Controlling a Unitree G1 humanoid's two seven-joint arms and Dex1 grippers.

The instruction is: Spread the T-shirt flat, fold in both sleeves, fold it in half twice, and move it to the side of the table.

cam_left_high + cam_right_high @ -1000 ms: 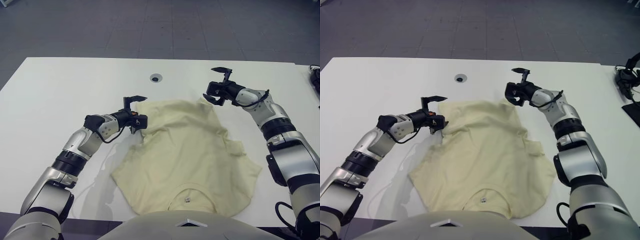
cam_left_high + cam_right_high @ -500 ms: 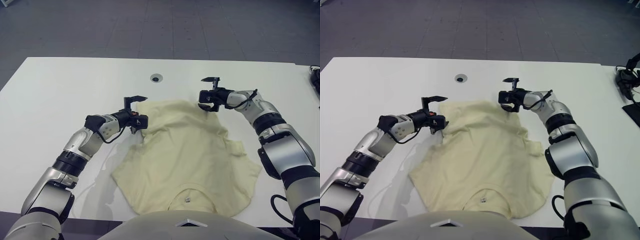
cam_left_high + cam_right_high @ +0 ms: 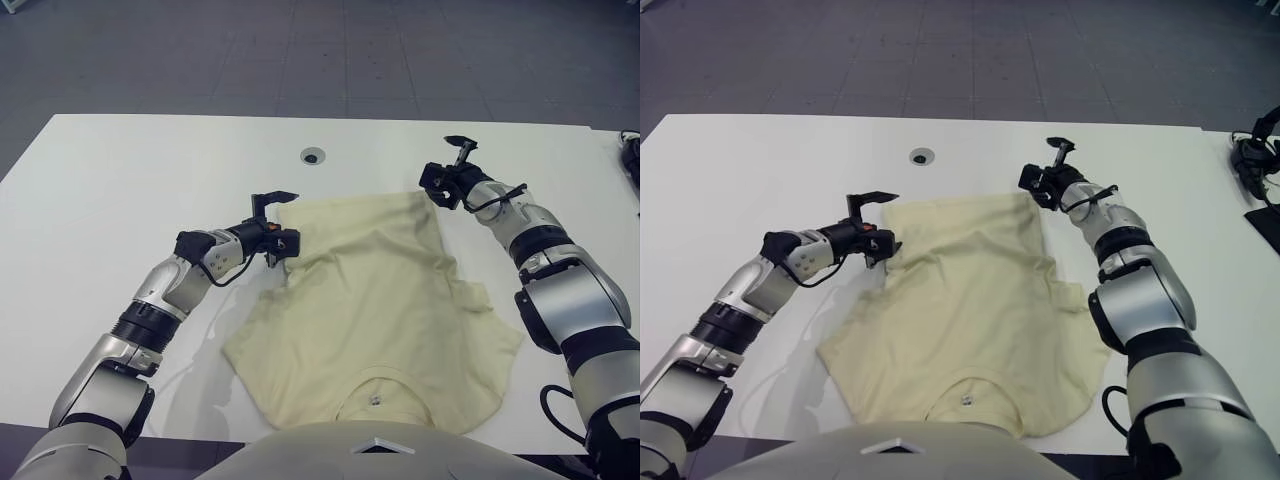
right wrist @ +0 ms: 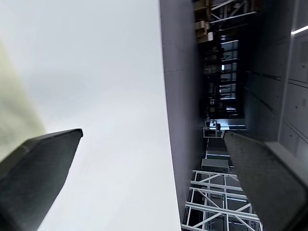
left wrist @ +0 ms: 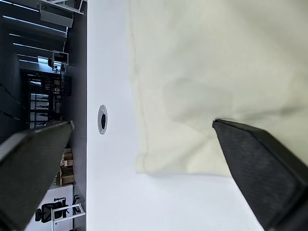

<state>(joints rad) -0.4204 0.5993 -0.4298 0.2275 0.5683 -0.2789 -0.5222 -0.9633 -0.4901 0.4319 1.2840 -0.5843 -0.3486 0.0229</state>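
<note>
Half a second ago the right fingers (image 3: pixel 460 143) sat over the far right hem corner of the T-shirt (image 3: pixel 375 300). They have since drawn back, outward and away from the robot. That corner has been pulled out with them, so the far hem, rumpled there before, now runs nearly straight across. The left fingers (image 3: pixel 270 198) have barely shifted and stay at the far left hem corner.

The pale yellow T-shirt lies on the white counter (image 3: pixel 120 180) in front of the robot, collar toward the robot and hem on the far side. Its right side is rumpled.

The right fingers are spread wide and released, grasping nothing. They stand just beyond the far right corner; bare counter lies between them, and the cloth's edge shows beside one finger.

The left fingers are likewise spread apart, not clenched, with the hem corner lying between them. One finger is over the cloth; whether it touches cannot be told.

A round cable hole (image 3: pixel 313 156) sits in the counter beyond the hem, well apart from both sets of fingers.
</note>
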